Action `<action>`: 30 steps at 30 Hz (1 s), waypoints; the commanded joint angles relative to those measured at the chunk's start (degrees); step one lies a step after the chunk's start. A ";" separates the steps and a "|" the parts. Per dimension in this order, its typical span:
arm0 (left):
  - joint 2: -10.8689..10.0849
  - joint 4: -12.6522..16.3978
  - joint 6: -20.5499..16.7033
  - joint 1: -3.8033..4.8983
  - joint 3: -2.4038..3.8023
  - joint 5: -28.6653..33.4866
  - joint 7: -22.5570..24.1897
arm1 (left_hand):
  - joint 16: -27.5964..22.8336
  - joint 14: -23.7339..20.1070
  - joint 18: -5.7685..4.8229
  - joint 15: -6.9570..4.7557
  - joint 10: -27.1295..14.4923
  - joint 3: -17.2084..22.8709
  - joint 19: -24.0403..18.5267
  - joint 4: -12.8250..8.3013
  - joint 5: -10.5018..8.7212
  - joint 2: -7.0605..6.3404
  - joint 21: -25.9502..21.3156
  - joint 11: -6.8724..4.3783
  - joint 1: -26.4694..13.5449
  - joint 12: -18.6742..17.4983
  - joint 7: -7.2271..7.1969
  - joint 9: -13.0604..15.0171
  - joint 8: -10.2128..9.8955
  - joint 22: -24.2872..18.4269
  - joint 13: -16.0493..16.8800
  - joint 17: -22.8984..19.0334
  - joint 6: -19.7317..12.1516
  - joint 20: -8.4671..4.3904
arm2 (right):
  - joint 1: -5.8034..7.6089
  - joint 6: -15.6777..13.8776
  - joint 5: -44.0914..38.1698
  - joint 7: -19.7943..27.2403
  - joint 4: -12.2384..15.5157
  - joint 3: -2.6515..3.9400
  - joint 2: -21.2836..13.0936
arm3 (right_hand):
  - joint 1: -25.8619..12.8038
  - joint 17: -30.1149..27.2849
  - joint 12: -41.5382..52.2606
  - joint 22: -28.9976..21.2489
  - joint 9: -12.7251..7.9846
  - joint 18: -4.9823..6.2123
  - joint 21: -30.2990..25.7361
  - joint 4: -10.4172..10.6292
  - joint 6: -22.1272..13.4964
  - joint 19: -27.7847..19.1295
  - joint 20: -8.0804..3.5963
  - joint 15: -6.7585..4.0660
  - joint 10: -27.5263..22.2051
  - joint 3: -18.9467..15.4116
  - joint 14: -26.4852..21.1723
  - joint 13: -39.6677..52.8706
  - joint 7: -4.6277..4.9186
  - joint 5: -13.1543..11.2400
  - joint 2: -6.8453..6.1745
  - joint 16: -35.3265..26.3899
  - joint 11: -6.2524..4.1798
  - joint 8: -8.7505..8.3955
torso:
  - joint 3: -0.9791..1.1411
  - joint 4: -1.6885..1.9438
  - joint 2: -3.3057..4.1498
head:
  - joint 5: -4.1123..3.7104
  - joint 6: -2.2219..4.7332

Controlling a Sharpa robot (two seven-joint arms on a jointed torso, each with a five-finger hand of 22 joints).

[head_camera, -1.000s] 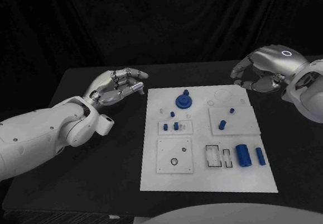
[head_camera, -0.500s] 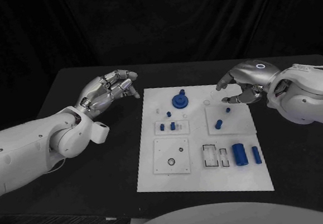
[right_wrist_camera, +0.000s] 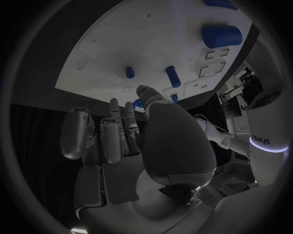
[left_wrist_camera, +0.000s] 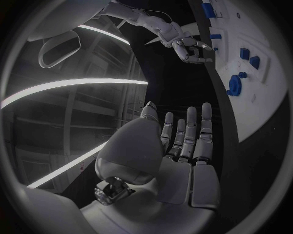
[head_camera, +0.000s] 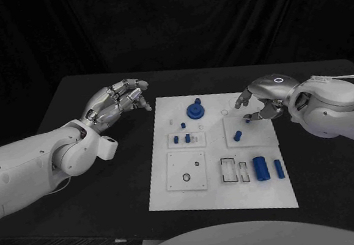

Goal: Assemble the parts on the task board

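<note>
The left hand (head_camera: 119,100) hangs off the task board's (head_camera: 190,185) far-left corner, fingers loosely spread and empty, apparently keeping clear. The blue parts (head_camera: 262,168) lie on the board. The right hand (head_camera: 259,102) hovers over its far-right part, fingers apart, empty, seemingly to pick.

Task board (head_camera: 187,192) at centre of table (head_camera: 89,190). Round knobbed part (head_camera: 197,109) on board's far end; two small pegs (head_camera: 182,139) nearer, left of centre; short peg (head_camera: 237,135) right of them. Two cylinders (head_camera: 268,168) on board's near right. Left hand (head_camera: 116,100) over table left of board; right hand (head_camera: 261,99) over board's far right edge.
</note>
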 commanded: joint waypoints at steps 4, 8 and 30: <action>0.16 -0.15 1.24 -0.15 0.05 0.82 4.15 | 0.24 0.27 0.70 0.16 -0.26 -0.04 0.34 -0.43 0.46 0.06 0.41 0.04 0.59 0.23 0.03 -0.16 0.30 0.14 -0.18 0.08 -0.50 0.08 | -0.38 2.04 -0.78 -0.88 -0.33 0.04 0.07 | 0.19 0.31 0.86 10.06 -0.20 0.19 0.82 0.16 2.12 0.69 0.00 -0.23 1.28 0.46 2.63 0.13 0.05 0.48 0.66 0.37 -0.30 0.57 | -0.03 0.01 -0.18 | -0.35 -0.01; 0.15 -0.31 1.28 -0.17 0.05 0.82 4.03 | 0.25 0.23 0.69 0.19 -0.27 -0.01 0.29 -0.48 0.64 0.12 0.43 0.06 0.70 0.23 0.09 -0.22 0.35 0.17 -0.25 0.08 -0.53 0.12 | -0.46 2.53 -0.78 -1.18 -0.61 0.04 0.18 | 0.19 0.44 1.13 10.10 -0.26 0.16 0.98 0.17 3.68 0.80 -0.06 -0.31 1.61 0.73 2.72 0.08 0.31 0.26 0.74 0.45 -0.40 0.95 | -0.06 0.05 -0.21 | -0.64 -0.01; 0.92 -1.52 2.01 -0.31 0.05 0.82 3.17 | 0.27 -0.15 0.69 0.68 -0.17 0.66 -0.34 -2.01 3.53 0.86 0.47 -0.05 2.69 0.20 0.97 -1.09 0.83 0.53 -1.11 -0.07 -0.37 0.59 | -1.75 3.08 -0.78 -1.88 -1.69 0.04 0.77 | 0.57 1.10 3.67 10.30 -0.19 0.02 1.70 -0.52 7.43 1.14 -0.44 -0.67 4.42 2.37 3.01 0.80 2.93 0.54 0.97 0.82 -1.16 1.47 | -0.12 0.03 -0.44 | 0.00 -0.01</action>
